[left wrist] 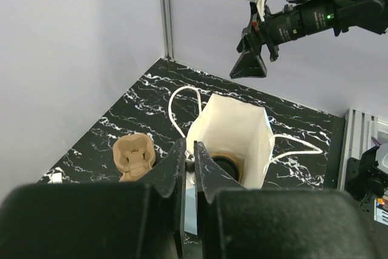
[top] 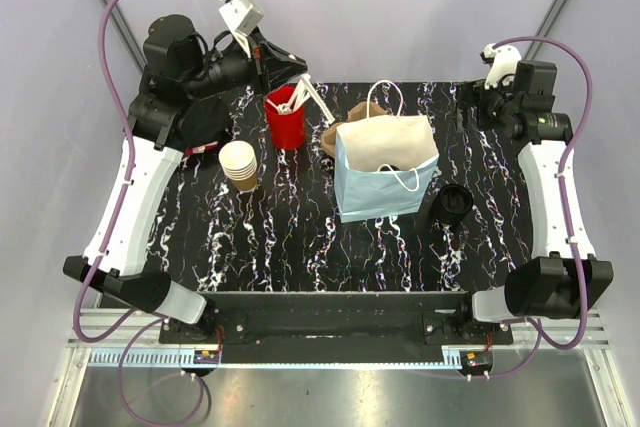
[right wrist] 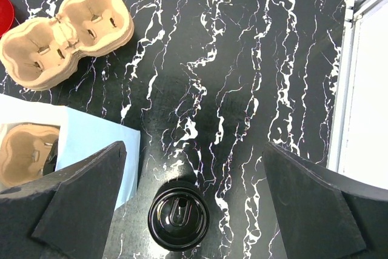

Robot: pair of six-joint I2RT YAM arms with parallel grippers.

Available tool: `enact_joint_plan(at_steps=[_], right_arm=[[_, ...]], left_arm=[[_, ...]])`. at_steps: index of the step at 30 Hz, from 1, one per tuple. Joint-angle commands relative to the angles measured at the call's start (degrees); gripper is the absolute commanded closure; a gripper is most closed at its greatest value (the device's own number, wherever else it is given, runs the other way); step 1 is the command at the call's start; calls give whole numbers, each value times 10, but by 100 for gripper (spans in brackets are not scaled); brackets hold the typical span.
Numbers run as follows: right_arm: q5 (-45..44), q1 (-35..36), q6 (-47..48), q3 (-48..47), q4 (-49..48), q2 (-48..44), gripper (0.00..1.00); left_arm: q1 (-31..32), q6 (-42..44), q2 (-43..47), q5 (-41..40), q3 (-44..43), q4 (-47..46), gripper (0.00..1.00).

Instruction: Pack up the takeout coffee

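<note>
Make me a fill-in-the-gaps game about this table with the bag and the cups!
1. The white utensils stand in a ___ cup.
2. The tan cup stands on the ___, left of the bag.
3. The lid right of the bag is ___.
4. The right gripper is open, but the left gripper is ___.
Missing words: red; table; black; shut.

I am seeing the paper cup (top: 238,164) sitting left of the bag (top: 375,192), the utensil cup (top: 285,119) standing behind that cup, one carrier (top: 357,112) lying behind the bag, a second carrier (right wrist: 24,150) sitting inside it, and a lidded cup (top: 455,203) sitting just right.
</note>
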State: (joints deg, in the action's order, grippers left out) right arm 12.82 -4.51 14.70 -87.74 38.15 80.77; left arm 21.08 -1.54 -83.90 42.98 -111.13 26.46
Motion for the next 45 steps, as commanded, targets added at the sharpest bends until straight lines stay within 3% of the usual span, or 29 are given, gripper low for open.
enact_joint_plan(at_steps=[1,15,45], right_arm=[[0,-1,2,-2,-20,-17,0],[14,-1,6,26,-35,-36,0],[19,-1,14,42,-37,-54,0]], left_arm=[[14,-6,-12,16,-30,-16,95],[67,39,-57,-33,-38,-5,96],[130,76,-124,-42,-109,37,98]])
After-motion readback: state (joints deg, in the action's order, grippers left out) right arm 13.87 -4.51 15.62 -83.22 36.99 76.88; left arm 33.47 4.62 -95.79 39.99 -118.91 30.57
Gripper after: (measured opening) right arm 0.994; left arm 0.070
